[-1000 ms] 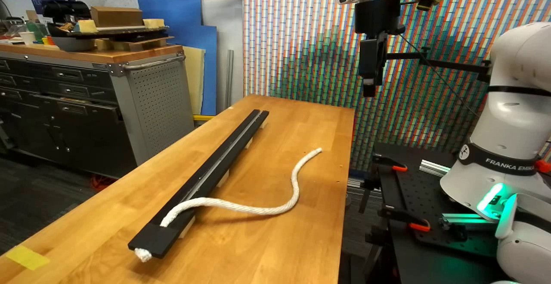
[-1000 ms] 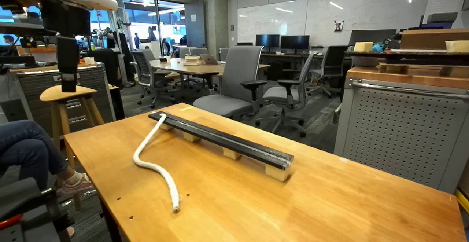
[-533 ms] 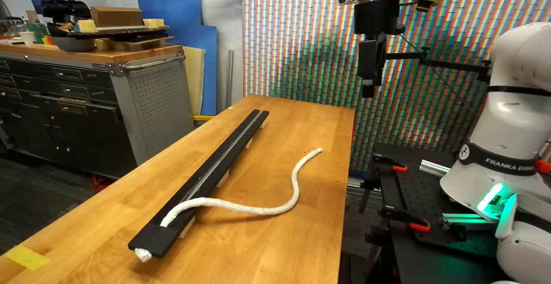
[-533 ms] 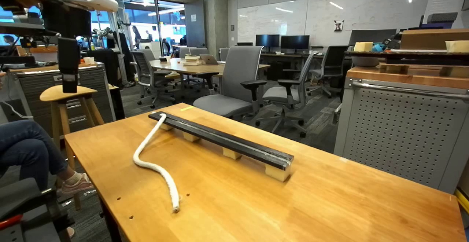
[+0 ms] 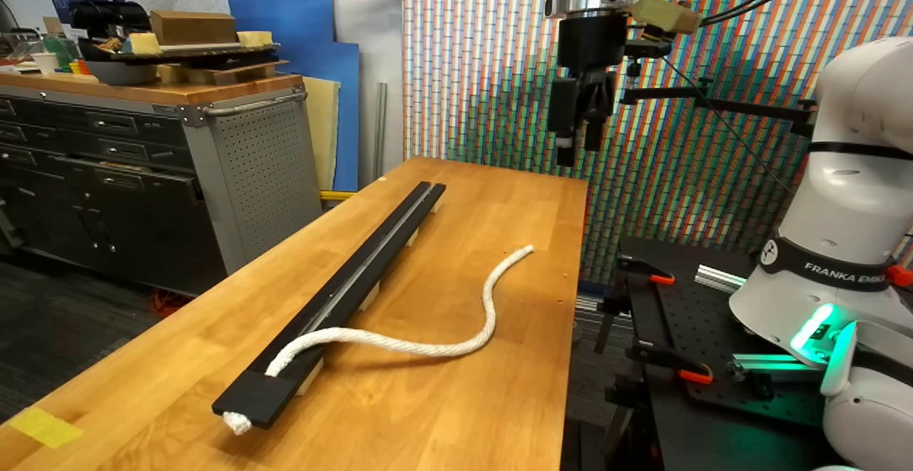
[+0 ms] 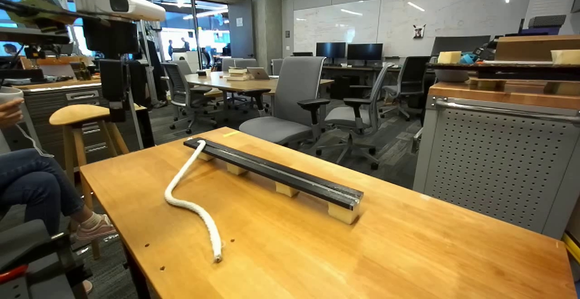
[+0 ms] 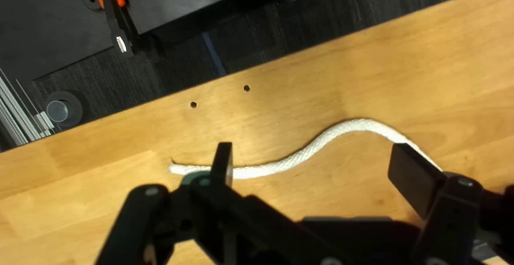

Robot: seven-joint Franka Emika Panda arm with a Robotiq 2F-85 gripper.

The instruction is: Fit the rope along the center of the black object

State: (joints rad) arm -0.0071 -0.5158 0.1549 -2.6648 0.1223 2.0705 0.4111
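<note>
While its two black fingers (image 7: 220, 160) point down toward the wooden counter (image 7: 80, 184), the tool (image 5: 579, 148) is spread wide, hanging well above the surface at upper right of the frame in an exterior view.

Rope (image 7: 361, 125): one length, white, woven. Crosses the middle of the frame in the wrist view as an S-curve, below the tool and apart from it, partly hidden by both fingers; loose end at centre left.

Black rail (image 5: 356, 278): long, straight, narrow, grooved lengthwise. Lies diagonally from lower left to upper centre of the frame in an exterior view. A flat black cover (image 5: 254, 394) caps its lower-left end; the rope passes beneath, its white tip showing beyond the edge. From the cover, the rope bends off the rail's right side onto the counter and winds to its loose end right of centre.

Pale blocks (image 6: 343, 214): four, in a row under the rail, middle of the frame in an exterior view.

Yellow tape (image 5: 46, 426): one strip, lower left of the frame in an exterior view.

Arm (image 5: 849, 221): white, right edge, over a black stand (image 5: 713, 432) with two orange-tipped clamps (image 5: 669, 357).

Cabinet (image 5: 257, 178): grey, perforated side; upper left.

Chairs (image 6: 298, 90): grey, upper centre in an exterior view.

Seated person's legs (image 6: 38, 190): in jeans, left edge.
</note>
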